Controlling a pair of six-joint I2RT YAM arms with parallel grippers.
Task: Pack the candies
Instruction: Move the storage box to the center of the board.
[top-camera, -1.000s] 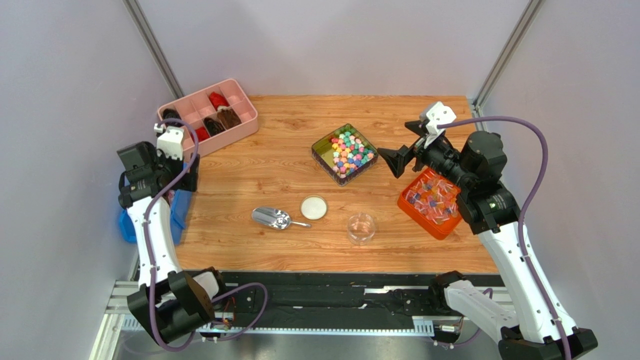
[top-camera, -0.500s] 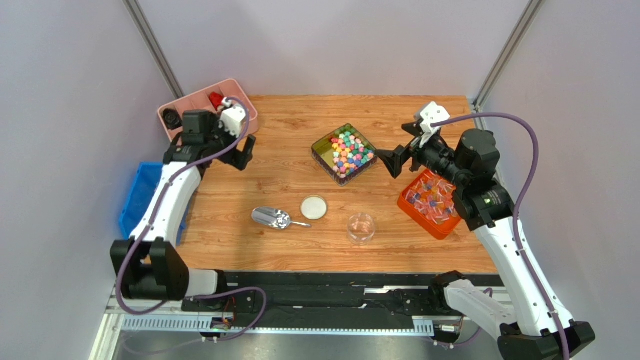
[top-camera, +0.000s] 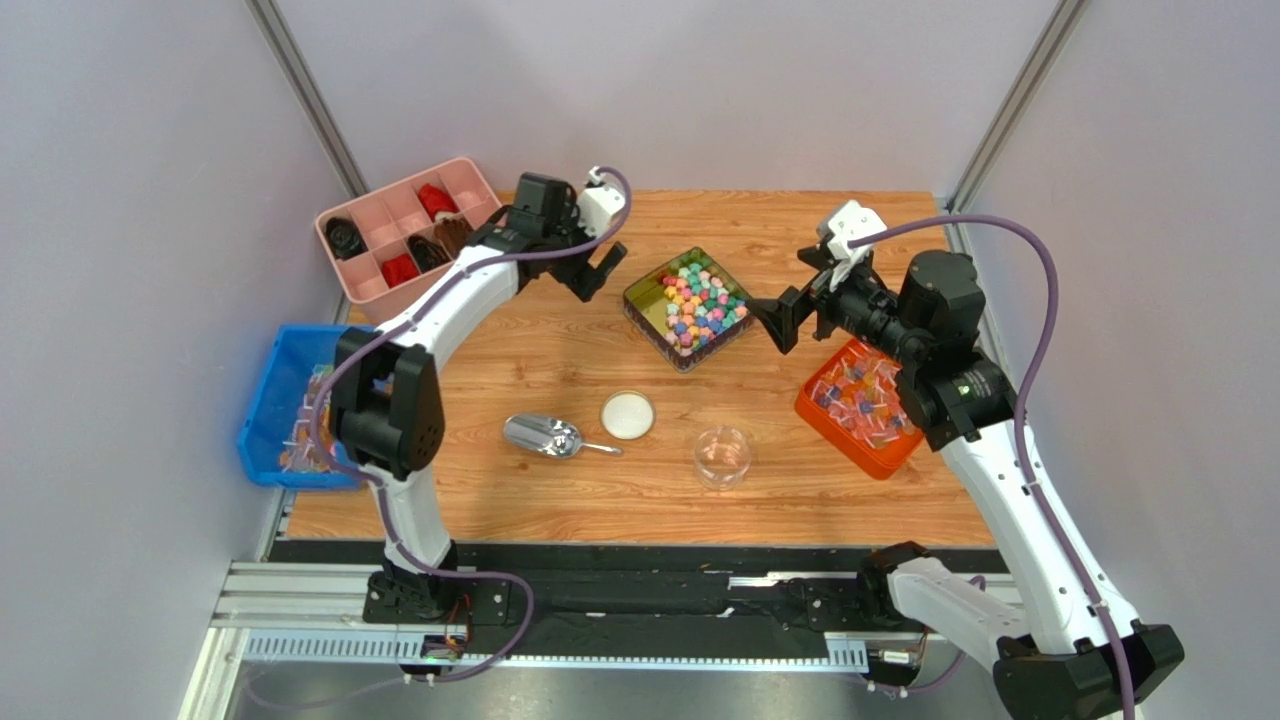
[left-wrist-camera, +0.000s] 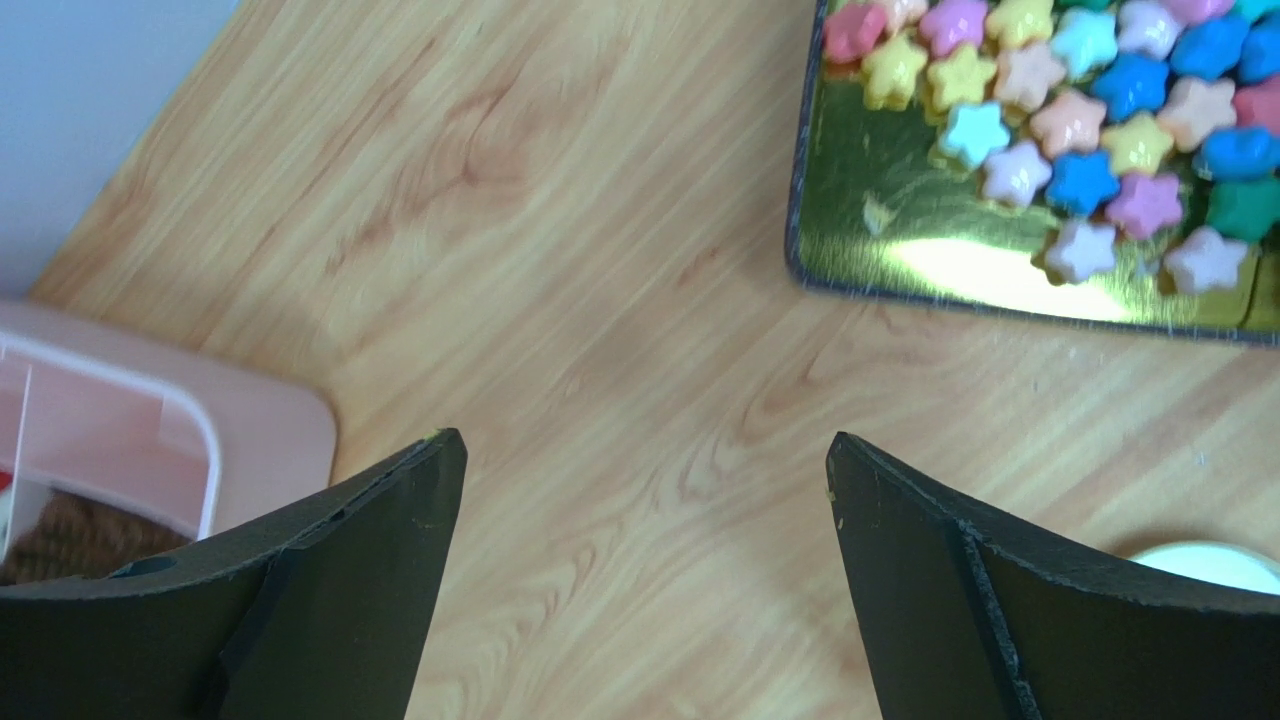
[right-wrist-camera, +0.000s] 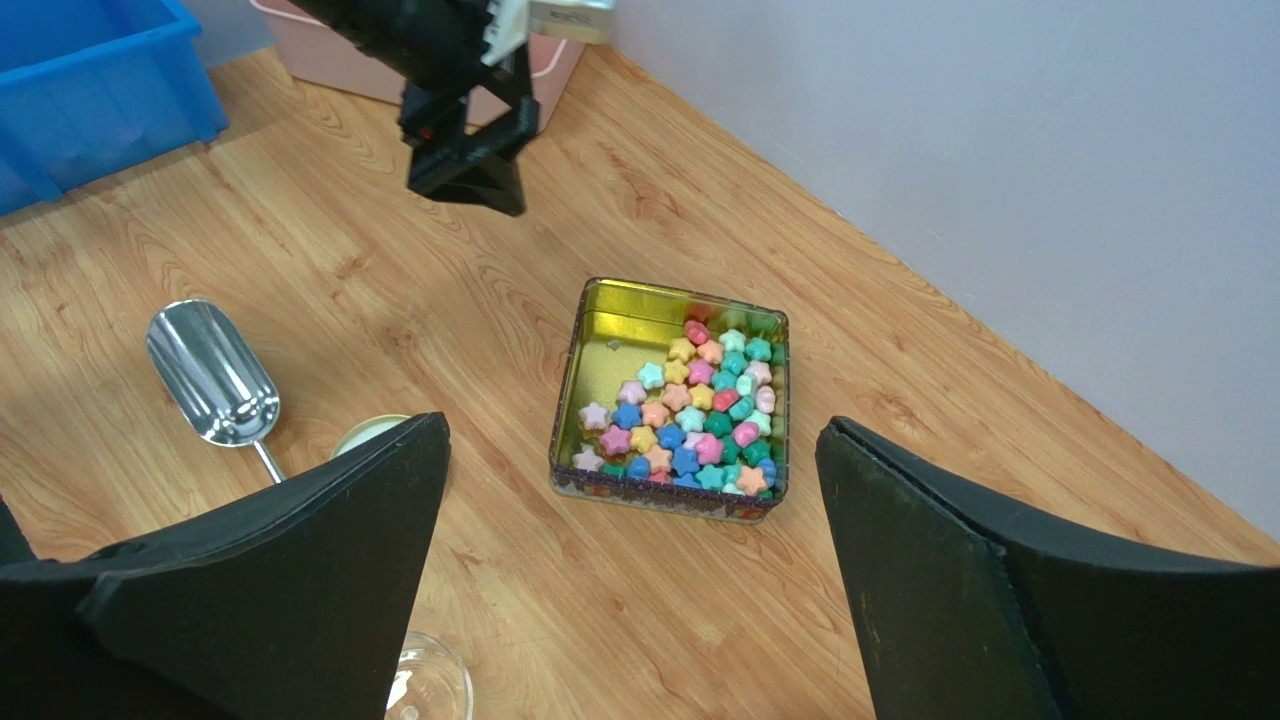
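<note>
Though candies (left-wrist-camera: 1085, 180) show, their tin (left-wrist-camera: 887, 225) runs off-frame.

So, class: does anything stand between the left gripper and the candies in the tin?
Nothing visible does. The left gripper, open, hangs over the table beside the tin. Only wood lies between it and the candies, which sit uncovered in the tin.

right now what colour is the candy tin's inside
Shiny gold: the bare floor of the tin beside the candies shows best in the left wrist view.
</note>
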